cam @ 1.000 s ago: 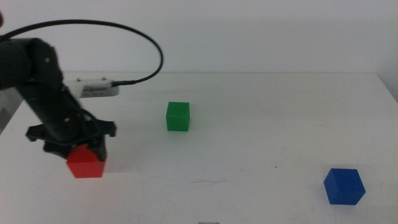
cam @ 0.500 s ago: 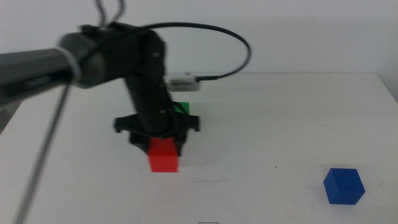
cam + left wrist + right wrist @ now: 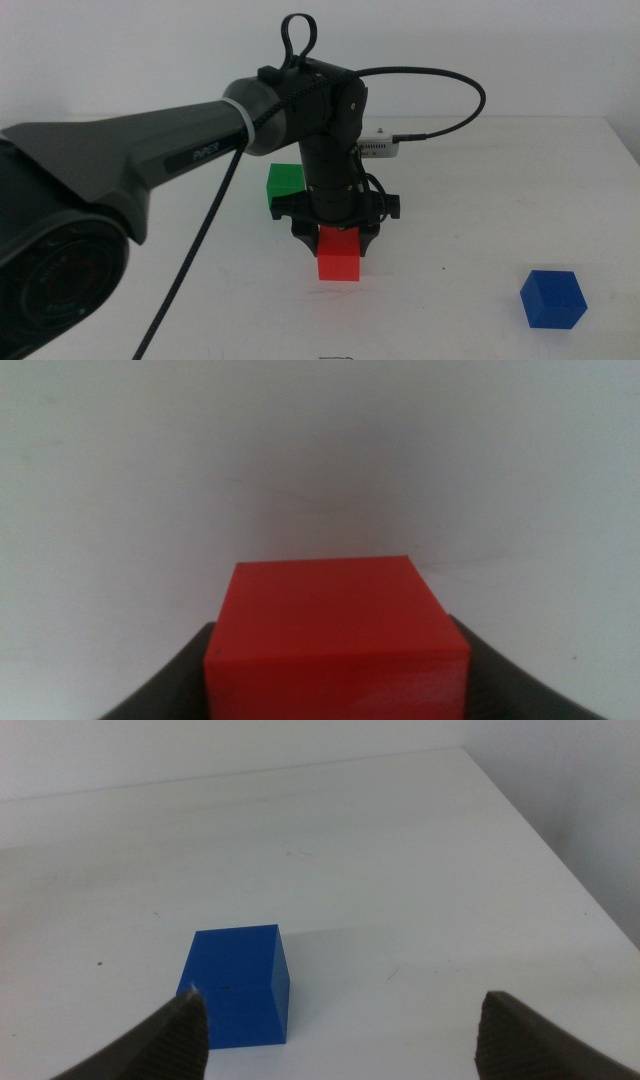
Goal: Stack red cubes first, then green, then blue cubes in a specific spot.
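Blue cube [image 3: 552,298]: nearest to you, resting on the surface [image 3: 470,200] at the right front, well apart from the other two. Same place as a second ago. Your right wrist view has it [image 3: 236,985] just ahead of the jaws.
Right gripper [image 3: 340,1020]: waiting out of the middle view, jaws spread wide, nothing between them.
Red cube [image 3: 339,253]: mid-surface, gripped from above. A second ago it sat far left; half a second ago it was left of centre; now it lies just in front and right of the green cube.
Left gripper [image 3: 339,240]: jaws clamped on the red cube, one on each side; the left wrist view shows the cube [image 3: 335,635] filling the gap between them, bare surface beyond it.
Height of red cube: cannot tell from these views whether its underside touches the surface or hangs just above it.
Green cube [image 3: 285,184]: farther back, partly hidden by the left arm, on the surface, unmoved over the last second.
Change, read for the task: you have carried red rightward across the surface toward the centre. My reading is that this is the stack's base spot, though nothing marks it.
Progress: first of three placements under way; green and blue not yet stacked.
Next, as judged: set red flat and release before you fetch green.
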